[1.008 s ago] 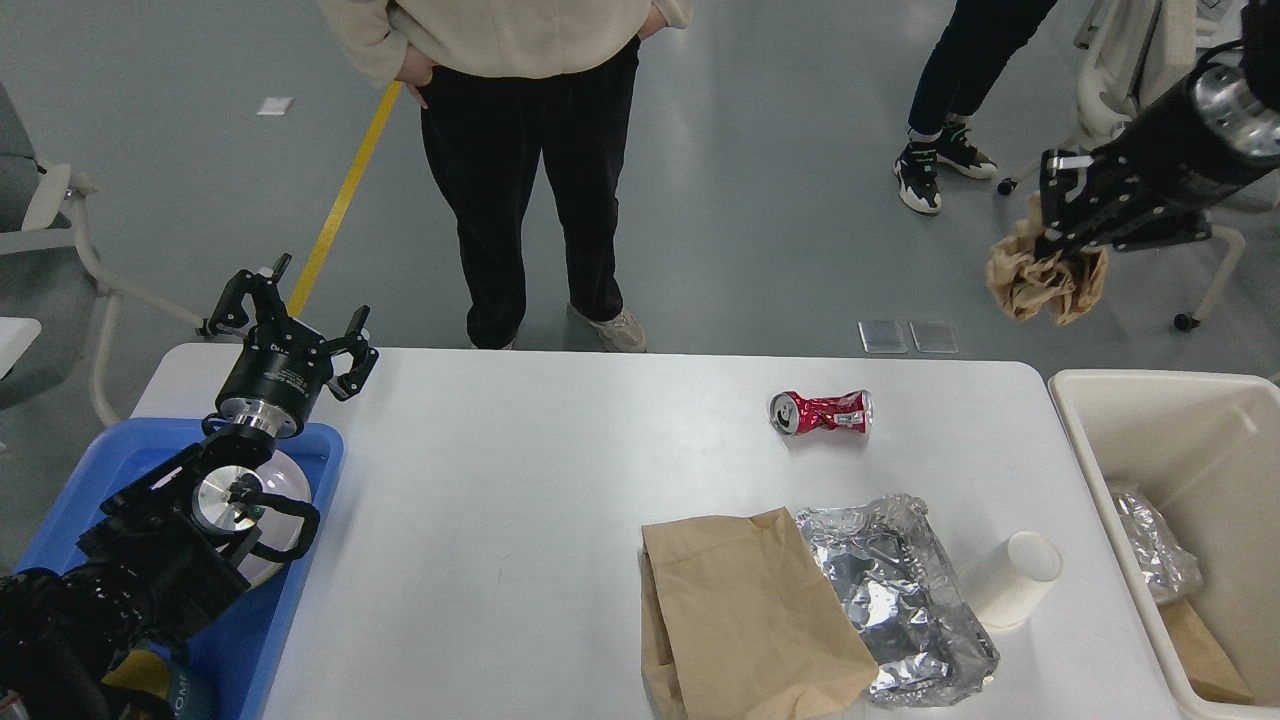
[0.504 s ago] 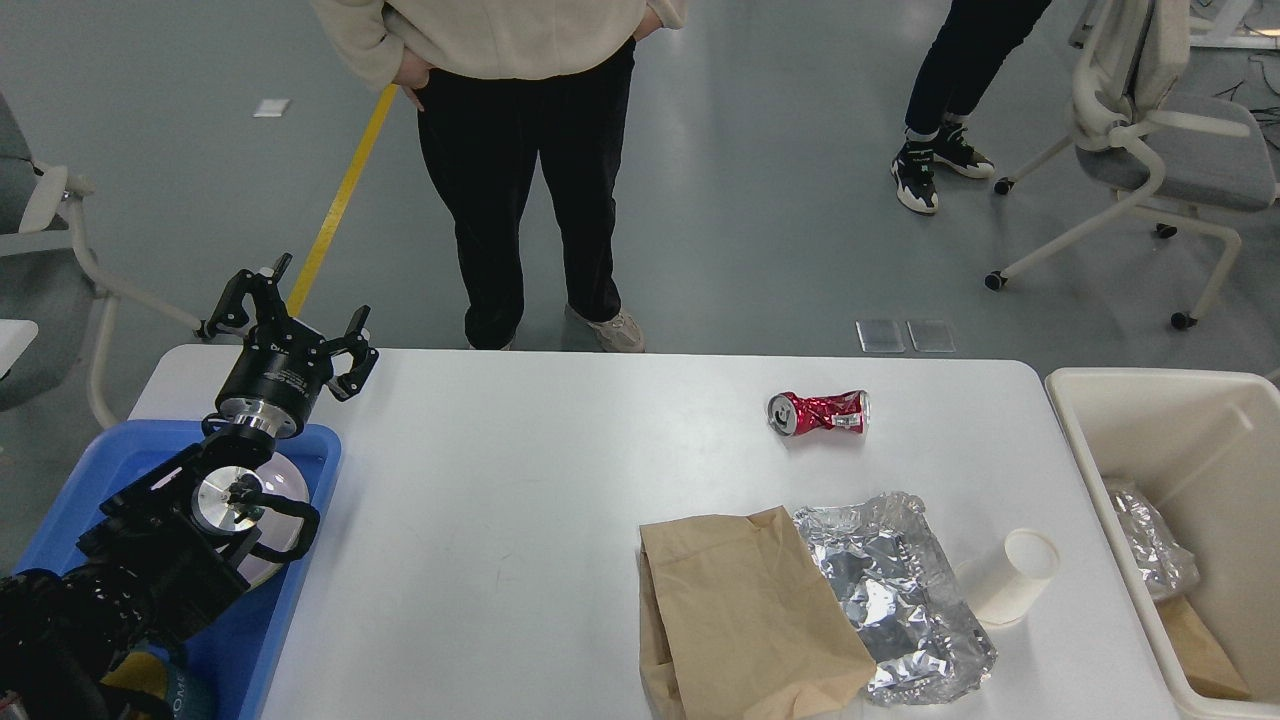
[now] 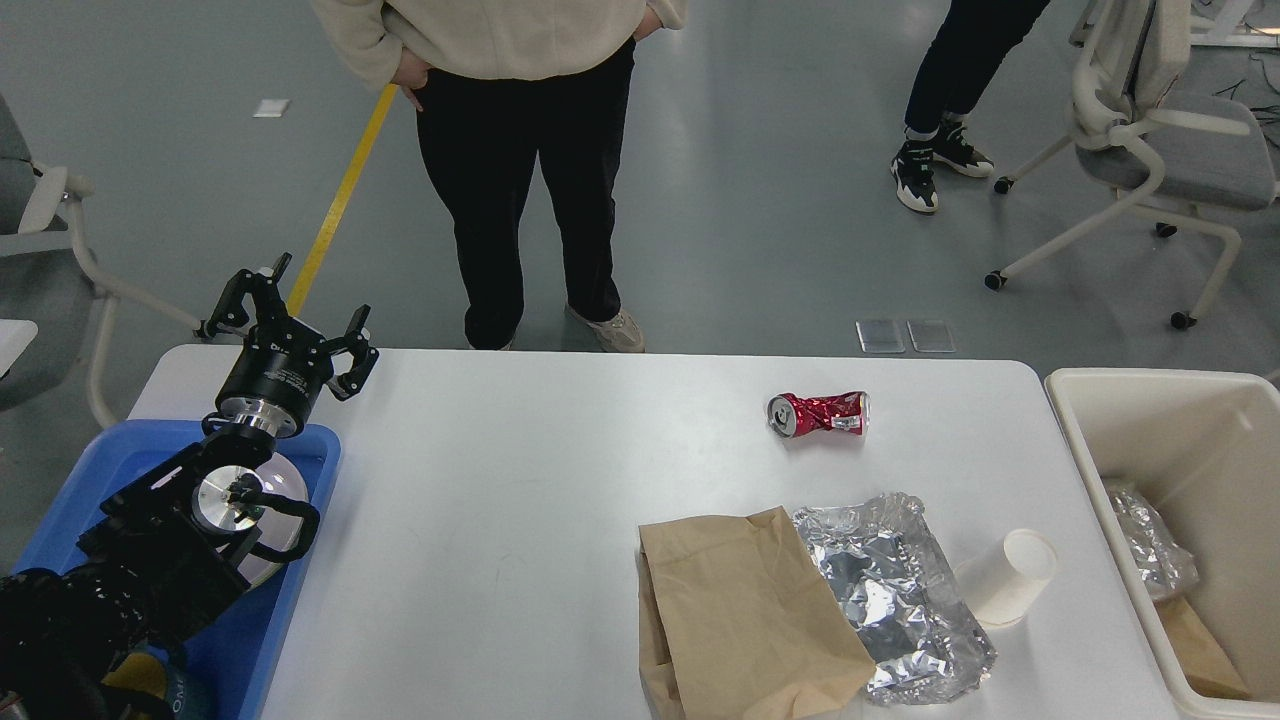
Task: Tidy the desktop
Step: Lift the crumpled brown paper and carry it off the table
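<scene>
— Right, desktop [image 3: 520,480] first: white, rounded corners, filling the middle of the head view, long axis running left to right, far edge toward the two people [image 3: 520,170] standing on the grey floor.

— Squarely set, then?

— Nearly square to the view, yes. Flanked by a blue tray [image 3: 300,600] over its left end and a cream bin [image 3: 1160,420] just beside its right end.

— And on top?

— Crushed red can [image 3: 820,413] lying on its side, far right of centre, open end pointing left. Nearer, a flat brown paper bag [image 3: 740,610], overlapping a crumpled sheet of foil [image 3: 900,590] to its right. Touching the foil's right edge, a white paper cup [image 3: 1010,580], tipped over, mouth up and to the right.

— Left gripper?

— Left gripper [image 3: 285,310] raised above the desktop's far left corner, fingers spread wide, holding nothing. Arm stretched over the blue tray, covering most of a pale rounded object [image 3: 285,490] in it.

— Right one?

— Nowhere in the picture. Inside the bin, more crumpled foil [image 3: 1150,550] and a brown scrap [image 3: 1200,650]. Office chair [image 3: 1170,140] far right on the floor.
</scene>
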Robot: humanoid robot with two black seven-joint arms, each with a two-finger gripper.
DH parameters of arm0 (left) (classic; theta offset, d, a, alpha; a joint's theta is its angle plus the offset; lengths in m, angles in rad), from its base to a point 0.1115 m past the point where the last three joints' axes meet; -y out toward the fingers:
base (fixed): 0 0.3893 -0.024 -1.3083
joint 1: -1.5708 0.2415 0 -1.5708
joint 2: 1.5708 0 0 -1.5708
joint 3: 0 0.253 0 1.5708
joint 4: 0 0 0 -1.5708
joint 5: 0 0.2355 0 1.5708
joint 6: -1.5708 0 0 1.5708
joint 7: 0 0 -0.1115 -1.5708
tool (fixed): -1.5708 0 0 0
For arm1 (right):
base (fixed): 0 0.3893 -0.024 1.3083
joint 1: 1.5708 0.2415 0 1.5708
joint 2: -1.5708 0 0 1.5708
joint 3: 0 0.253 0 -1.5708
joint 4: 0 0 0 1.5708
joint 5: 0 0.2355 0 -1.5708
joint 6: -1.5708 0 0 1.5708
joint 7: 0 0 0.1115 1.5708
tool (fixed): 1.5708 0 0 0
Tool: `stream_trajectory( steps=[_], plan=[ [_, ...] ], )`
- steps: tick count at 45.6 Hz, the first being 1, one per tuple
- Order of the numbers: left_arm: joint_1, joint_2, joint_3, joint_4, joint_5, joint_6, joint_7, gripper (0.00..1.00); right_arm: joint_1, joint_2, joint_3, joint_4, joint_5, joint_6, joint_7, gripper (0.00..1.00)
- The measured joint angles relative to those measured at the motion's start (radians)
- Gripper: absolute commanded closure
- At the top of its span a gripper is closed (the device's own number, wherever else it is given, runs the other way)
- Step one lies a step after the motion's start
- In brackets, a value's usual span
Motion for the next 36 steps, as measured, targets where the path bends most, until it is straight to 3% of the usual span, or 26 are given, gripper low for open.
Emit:
stream_trajectory(
  steps=[2,7,10,14,19,36],
  plan=[
    [0.0,0.0,0.0,0.0,0.0,0.0,0.0,0.03,-0.05,0.023,0.041,-0.028,0.0,-0.009,0.0,0.94],
    [0.0,0.0,0.0,0.0,0.0,0.0,0.0,0.03,-0.161,0.07,0.106,-0.07,0.0,-0.016,0.001,0.41],
    [0.0,0.0,0.0,0.0,0.0,0.0,0.0,0.03,-0.199,0.088,0.123,-0.076,0.0,-0.017,0.001,0.22],
    [0.0,0.0,0.0,0.0,0.0,0.0,0.0,0.03,-0.224,0.104,0.134,-0.077,0.0,-0.016,0.001,0.17],
    [0.0,0.0,0.0,0.0,0.0,0.0,0.0,0.03,-0.232,0.114,0.137,-0.07,0.0,-0.013,0.001,0.01],
    [0.0,0.0,0.0,0.0,0.0,0.0,0.0,0.03,-0.17,0.088,0.113,0.013,-0.006,0.017,0.001,0.0]
  ],
)
